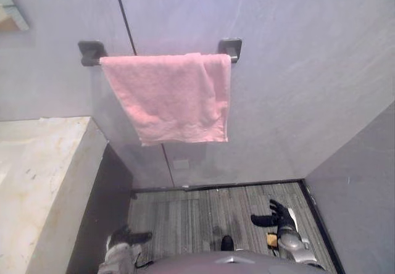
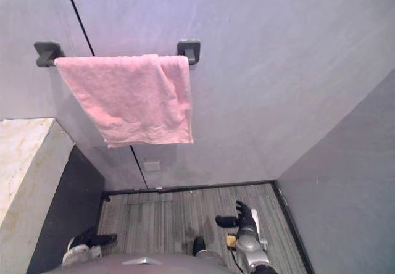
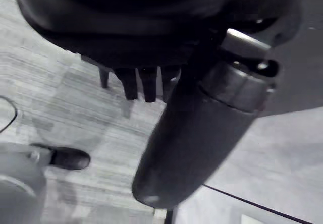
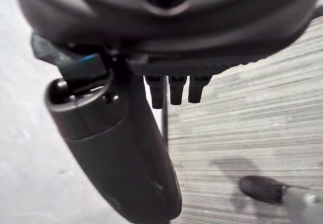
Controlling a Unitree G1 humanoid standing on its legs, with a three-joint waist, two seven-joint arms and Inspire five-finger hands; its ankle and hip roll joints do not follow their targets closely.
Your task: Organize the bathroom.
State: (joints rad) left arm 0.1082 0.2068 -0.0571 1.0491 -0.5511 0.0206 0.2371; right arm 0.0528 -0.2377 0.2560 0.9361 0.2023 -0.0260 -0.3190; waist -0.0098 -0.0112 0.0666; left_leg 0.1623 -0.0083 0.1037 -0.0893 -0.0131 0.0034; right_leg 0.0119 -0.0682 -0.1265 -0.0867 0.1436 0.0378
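Observation:
A pink towel [image 1: 170,98] hangs folded over a dark wall rail [image 1: 229,47] on the grey wall ahead, its lower edge well above the floor. My left hand [image 1: 126,236] hangs low by the dark side of the counter, fingers relaxed and holding nothing. Over the striped floor at the lower right, my right hand [image 1: 276,214] is also empty, with thumb and fingers spread. In the left wrist view the left hand's thumb [image 3: 197,133] stands straight beside its fingers; the right wrist view shows the right thumb [image 4: 121,153] straight as well. Both hands are far below the towel.
A pale marble counter [image 1: 43,181] with a dark side panel runs along the left. A grey wall [image 1: 364,194] closes in on the right. The grey striped floor [image 1: 197,215] lies between them. A shelf edge [image 1: 12,12] shows at the upper left.

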